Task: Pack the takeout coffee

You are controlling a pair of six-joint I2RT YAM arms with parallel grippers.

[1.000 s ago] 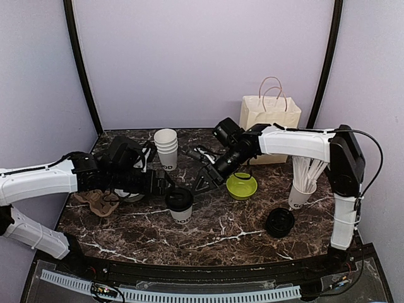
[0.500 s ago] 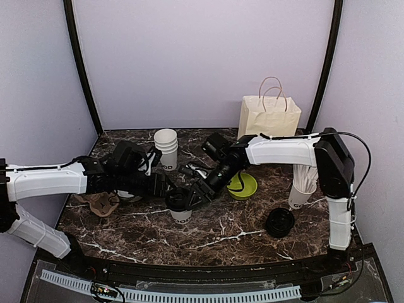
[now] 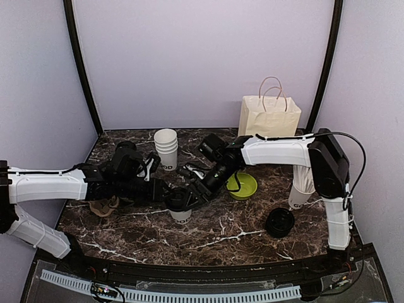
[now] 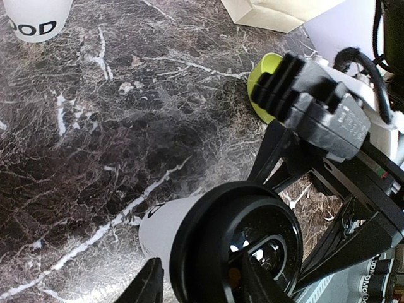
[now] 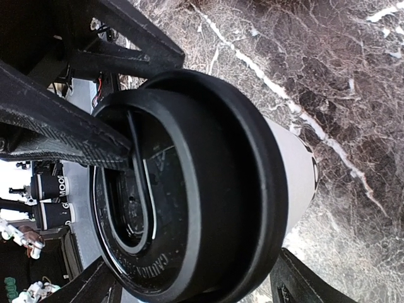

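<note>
Now | left hand [image 4: 202,287] grips lidded cup [image 4: 161,230] | right hand [image 5: 192,291] straddles lid [image 5: 189,189]

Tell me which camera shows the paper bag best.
The top external view: the paper bag shows whole, upright at the back, handles up. The left wrist view catches only its bottom edge; the right wrist view shows none of it.

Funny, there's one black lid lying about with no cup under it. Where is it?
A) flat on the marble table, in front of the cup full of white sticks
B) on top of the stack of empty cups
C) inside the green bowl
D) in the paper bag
A: the loose lid lies flat on the table, just in front of the cup of sticks.
</note>
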